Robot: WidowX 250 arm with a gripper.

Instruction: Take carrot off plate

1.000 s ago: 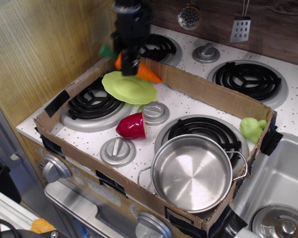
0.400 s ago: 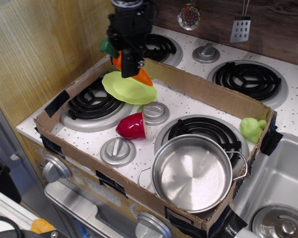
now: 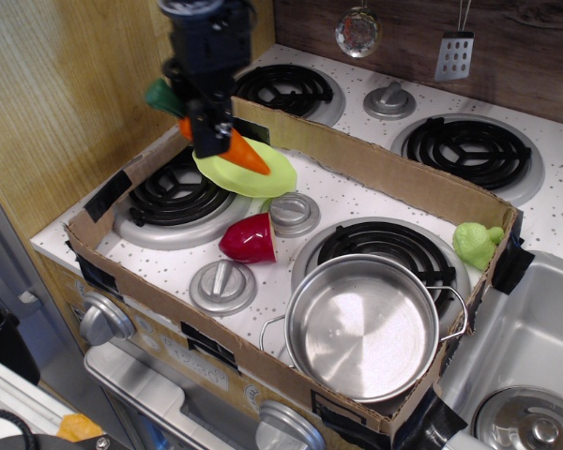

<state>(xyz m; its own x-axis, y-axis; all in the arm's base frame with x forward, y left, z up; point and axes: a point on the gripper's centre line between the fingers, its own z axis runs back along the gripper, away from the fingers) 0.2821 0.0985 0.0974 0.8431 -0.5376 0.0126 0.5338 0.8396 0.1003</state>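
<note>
The pale yellow-green plate (image 3: 263,176) lies inside the cardboard box, at the back, between the left burner and the box's far wall. My gripper (image 3: 206,127) is shut on the orange carrot (image 3: 245,154) and holds it lifted and tilted above the plate's left side. The carrot's dark green leafy top (image 3: 162,97) sticks out to the upper left of the fingers. Its pointed tip hangs over the plate. The black arm hides the carrot's middle.
A dark red toy vegetable (image 3: 250,238) lies in front of the plate. A steel pot (image 3: 364,326) sits at the box's front right. Grey knob discs (image 3: 294,213) (image 3: 222,285), a left burner (image 3: 174,195), a green toy (image 3: 478,243) and cardboard walls (image 3: 385,169) surround the area.
My gripper has moved left and toward the front with the carrot in it. The carrot now hangs over the plate's left side instead of its back edge. The plate has stayed put.
</note>
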